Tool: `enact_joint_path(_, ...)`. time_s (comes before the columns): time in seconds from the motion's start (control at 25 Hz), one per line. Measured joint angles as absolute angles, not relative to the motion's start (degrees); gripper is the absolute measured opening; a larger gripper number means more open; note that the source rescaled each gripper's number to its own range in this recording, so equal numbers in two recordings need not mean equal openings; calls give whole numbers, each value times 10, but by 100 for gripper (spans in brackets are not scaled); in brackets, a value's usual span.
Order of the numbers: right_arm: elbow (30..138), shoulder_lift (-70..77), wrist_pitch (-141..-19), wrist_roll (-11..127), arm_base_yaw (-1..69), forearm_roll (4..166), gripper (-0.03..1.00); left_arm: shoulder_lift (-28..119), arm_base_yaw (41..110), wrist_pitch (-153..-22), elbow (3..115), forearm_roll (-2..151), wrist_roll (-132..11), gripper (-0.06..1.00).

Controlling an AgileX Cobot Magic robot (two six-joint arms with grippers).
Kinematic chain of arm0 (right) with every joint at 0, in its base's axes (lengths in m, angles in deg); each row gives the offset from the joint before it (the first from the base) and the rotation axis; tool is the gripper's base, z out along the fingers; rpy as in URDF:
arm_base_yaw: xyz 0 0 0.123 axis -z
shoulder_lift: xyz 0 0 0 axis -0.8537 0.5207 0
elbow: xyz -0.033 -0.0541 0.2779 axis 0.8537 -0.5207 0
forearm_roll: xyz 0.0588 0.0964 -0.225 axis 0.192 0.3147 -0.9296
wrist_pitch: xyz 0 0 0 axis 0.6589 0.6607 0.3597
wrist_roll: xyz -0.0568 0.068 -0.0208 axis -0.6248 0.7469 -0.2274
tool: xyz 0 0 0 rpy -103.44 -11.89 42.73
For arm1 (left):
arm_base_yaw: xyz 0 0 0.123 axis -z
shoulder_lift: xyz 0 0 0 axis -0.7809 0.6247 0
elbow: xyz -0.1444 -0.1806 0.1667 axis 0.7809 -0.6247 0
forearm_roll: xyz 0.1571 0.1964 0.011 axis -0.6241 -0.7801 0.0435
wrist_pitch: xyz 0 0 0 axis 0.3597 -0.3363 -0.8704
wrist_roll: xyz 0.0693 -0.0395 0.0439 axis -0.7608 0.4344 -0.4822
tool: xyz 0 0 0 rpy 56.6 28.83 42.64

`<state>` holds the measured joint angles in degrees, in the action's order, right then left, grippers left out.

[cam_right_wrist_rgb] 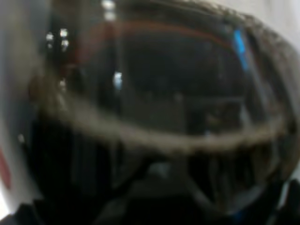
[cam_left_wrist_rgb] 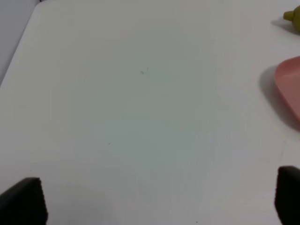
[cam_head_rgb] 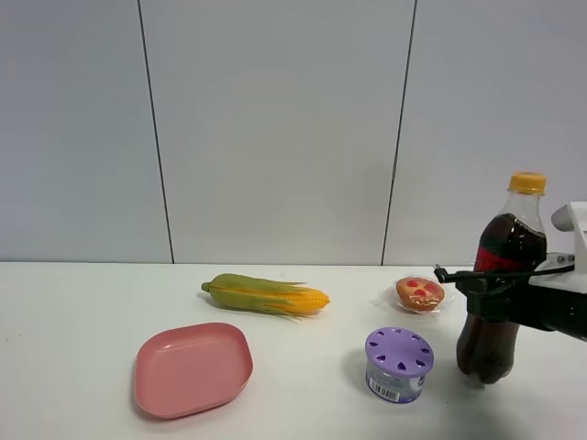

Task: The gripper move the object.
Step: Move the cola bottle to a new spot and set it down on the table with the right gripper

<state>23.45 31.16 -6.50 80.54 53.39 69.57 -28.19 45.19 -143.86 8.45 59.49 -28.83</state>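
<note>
The tall cola bottle [cam_head_rgb: 486, 353] with a red label and orange-yellow cap is held just above the right of the white table, leaning slightly. My right gripper [cam_head_rgb: 447, 274] reaches in from the right edge and is closed around the bottle at label height, one slender black finger passing in front of it. The bottle's dark, blurred body [cam_right_wrist_rgb: 159, 108] fills the right wrist view at very close range. My left gripper [cam_left_wrist_rgb: 154, 201] is open and empty over bare table; only its two black fingertips [cam_left_wrist_rgb: 23, 201] show, far apart. It is out of the exterior high view.
A purple-lidded canister [cam_head_rgb: 398, 364] stands just left of the bottle. A wrapped pastry [cam_head_rgb: 420, 293] lies behind it. A corn cob [cam_head_rgb: 266, 294] lies mid-table, and a pink plate [cam_head_rgb: 193, 367] sits at front left. The plate's edge [cam_left_wrist_rgb: 290, 84] shows in the left wrist view.
</note>
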Motion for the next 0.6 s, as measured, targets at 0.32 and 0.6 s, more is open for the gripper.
enact_joint_path(0.32,233,185,-142,805,534,672,0,-282,452,-1439,85,595,-288,100)
enact_joint_path(0.6,240,130,-196,818,510,632,0,-282,452,-1439,85,595,-288,100)
